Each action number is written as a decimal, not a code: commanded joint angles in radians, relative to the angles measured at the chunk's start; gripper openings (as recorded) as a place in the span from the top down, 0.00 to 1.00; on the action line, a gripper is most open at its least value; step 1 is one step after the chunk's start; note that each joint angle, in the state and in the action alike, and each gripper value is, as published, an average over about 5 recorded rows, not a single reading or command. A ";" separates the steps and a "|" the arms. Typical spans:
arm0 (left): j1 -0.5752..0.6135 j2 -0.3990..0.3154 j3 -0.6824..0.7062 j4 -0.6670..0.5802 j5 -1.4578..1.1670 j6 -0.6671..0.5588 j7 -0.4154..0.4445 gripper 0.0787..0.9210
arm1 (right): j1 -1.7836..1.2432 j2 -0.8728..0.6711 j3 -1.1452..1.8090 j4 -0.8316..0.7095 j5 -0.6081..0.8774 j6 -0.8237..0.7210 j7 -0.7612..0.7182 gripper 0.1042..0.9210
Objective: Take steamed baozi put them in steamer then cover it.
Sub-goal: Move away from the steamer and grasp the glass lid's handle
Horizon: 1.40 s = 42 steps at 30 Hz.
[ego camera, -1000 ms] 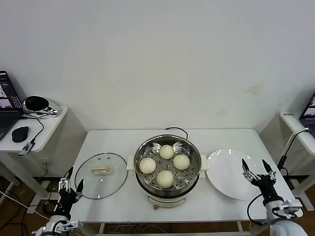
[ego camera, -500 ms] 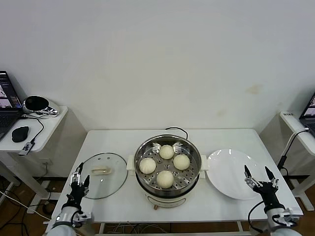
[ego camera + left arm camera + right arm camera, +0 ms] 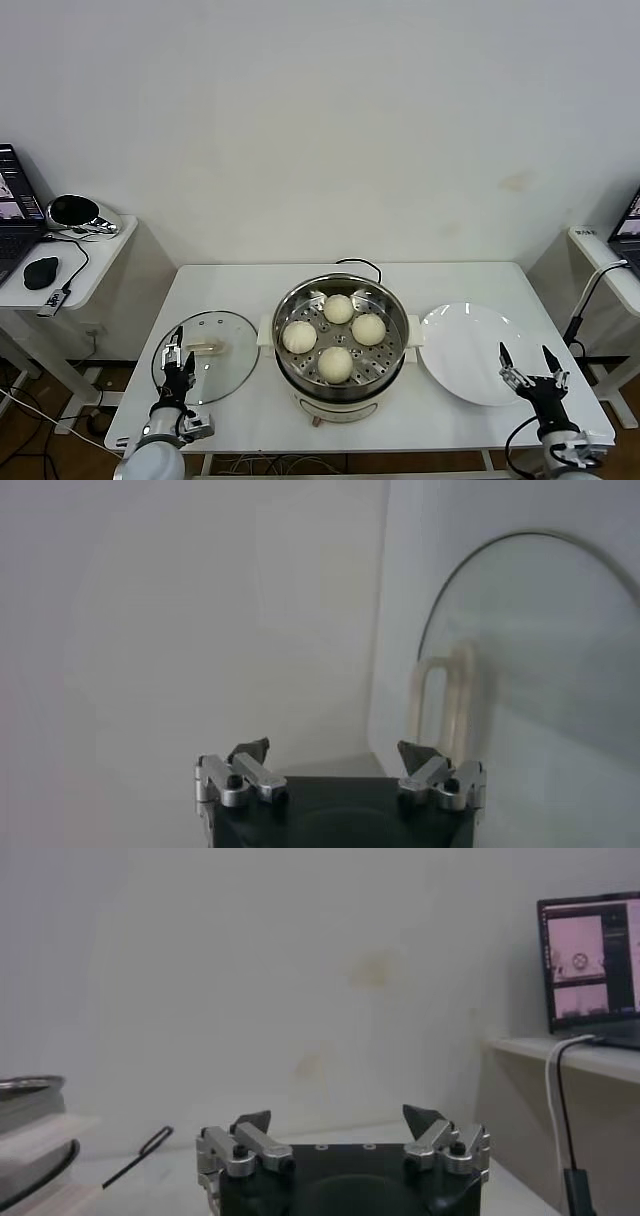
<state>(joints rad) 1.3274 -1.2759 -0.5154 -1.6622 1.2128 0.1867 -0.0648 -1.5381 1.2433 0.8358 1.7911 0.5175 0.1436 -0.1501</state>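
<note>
Now we see four baozi in steamer; glass lid flat on table, L of pot. L gripper open at lid's near edge; R gripper open, idle by plate. Risks, we judge: bar handle missed, lid slips, rim clips pot.

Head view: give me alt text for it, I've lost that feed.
Four buns sit in the uncovered steel steamer at the middle of a white table. The glass lid lies flat to its left, an empty white plate to its right. The open left gripper hovers at the lid's near edge; the open right gripper is by the plate.
</note>
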 commanded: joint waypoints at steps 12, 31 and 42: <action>-0.093 -0.019 0.038 0.116 0.001 0.041 0.001 0.12 | -0.003 0.008 0.008 -0.003 -0.018 0.007 0.004 0.12; -0.177 -0.048 0.050 0.217 -0.052 0.066 -0.071 0.12 | -0.012 0.008 0.014 -0.020 -0.024 0.015 0.000 0.12; -0.229 -0.059 0.041 0.284 -0.062 0.049 -0.110 0.12 | -0.023 0.013 0.018 -0.025 -0.026 0.020 -0.003 0.12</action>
<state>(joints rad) 1.1371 -1.3318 -0.4698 -1.4303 1.1592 0.2432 -0.1504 -1.5582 1.2542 0.8533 1.7687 0.4939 0.1617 -0.1517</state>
